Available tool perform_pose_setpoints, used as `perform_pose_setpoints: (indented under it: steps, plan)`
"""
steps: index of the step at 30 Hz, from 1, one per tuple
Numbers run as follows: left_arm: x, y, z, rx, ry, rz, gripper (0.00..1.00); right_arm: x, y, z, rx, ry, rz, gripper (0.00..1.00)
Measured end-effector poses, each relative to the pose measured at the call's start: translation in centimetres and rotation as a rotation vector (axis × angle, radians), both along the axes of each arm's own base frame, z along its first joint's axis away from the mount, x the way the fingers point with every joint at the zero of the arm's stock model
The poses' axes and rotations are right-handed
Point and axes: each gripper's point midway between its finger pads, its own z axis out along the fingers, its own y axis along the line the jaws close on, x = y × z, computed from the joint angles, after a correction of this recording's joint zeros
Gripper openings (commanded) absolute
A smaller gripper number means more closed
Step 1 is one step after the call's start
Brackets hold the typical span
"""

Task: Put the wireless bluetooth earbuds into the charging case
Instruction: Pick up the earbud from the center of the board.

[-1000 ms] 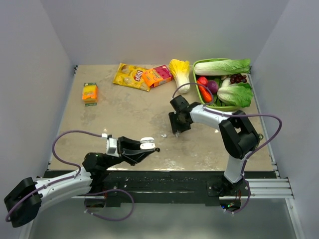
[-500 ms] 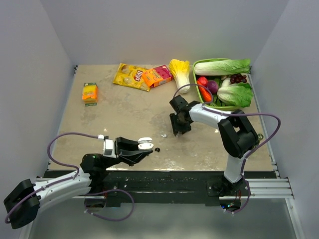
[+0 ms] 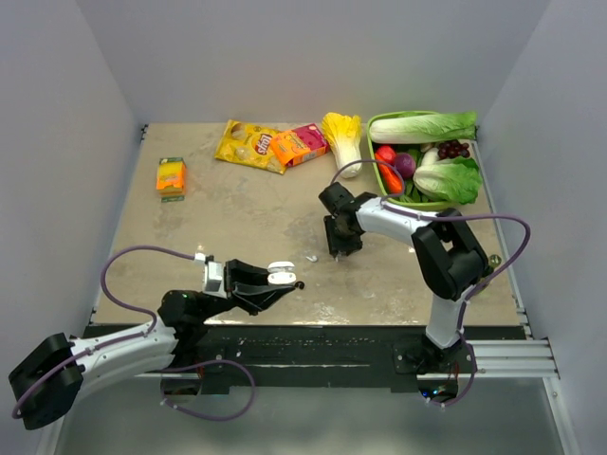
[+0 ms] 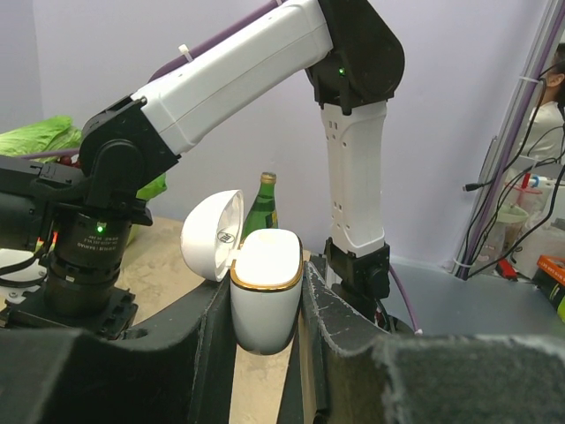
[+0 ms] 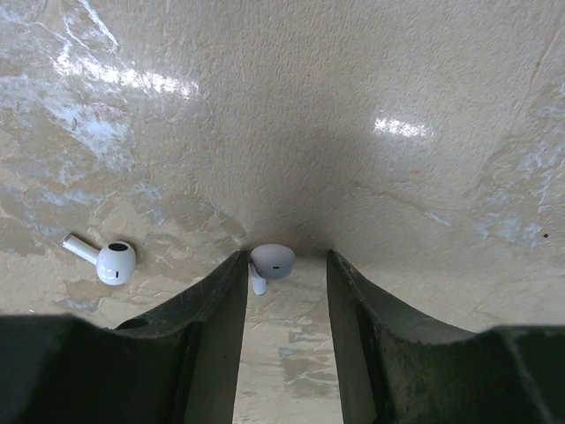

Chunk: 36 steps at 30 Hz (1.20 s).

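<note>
The left hand [image 4: 267, 316] is clamped on a white oval plastic charging case [image 4: 265, 287] with a gold rim and an open lid, held close to the near edge of the beige stone-patterned tabletop [image 5: 397, 177]. Near the middle, the right hand [image 5: 287, 265] stands with fingers apart. One small white stemmed earbud [image 5: 273, 261] lies between them, against one finger. A second white earbud [image 5: 113, 261] lies just outside that finger.

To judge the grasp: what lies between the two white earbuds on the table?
A finger of the right gripper stands between them, as the right wrist view shows; one earbud lies between the fingers, the other earbud outside.
</note>
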Motion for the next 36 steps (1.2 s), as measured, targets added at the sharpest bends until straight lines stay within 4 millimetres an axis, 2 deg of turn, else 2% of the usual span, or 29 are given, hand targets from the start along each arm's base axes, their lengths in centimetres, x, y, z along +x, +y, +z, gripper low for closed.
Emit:
perform_pose_setpoints:
  steps: [6, 16, 22, 23, 26, 36]
  plan:
    - [0.0, 0.0, 0.0, 0.000, 0.004, -0.003, 0.00, -0.1, 0.1, -0.1, -0.025, -0.011, -0.001, 0.39]
    - [-0.3, 0.2, 0.4, -0.014, -0.009, -0.008, 0.00, -0.3, 1.4, -0.1, -0.018, -0.016, 0.017, 0.29]
    - [-0.3, 0.2, 0.5, -0.016, -0.010, -0.009, 0.00, -0.3, 1.5, -0.1, -0.016, -0.016, 0.016, 0.17]
    - [-0.3, 0.2, 0.5, -0.015, -0.010, -0.009, 0.00, -0.3, 1.5, -0.1, -0.015, -0.017, 0.016, 0.10]
    - [-0.3, 0.2, 0.5, -0.016, -0.009, -0.010, 0.00, -0.3, 1.5, -0.1, -0.010, -0.022, 0.017, 0.00]
    - [-0.4, 0.3, 0.7, -0.024, -0.001, -0.013, 0.00, -0.6, 1.8, 0.3, 0.059, -0.098, 0.026, 0.00]
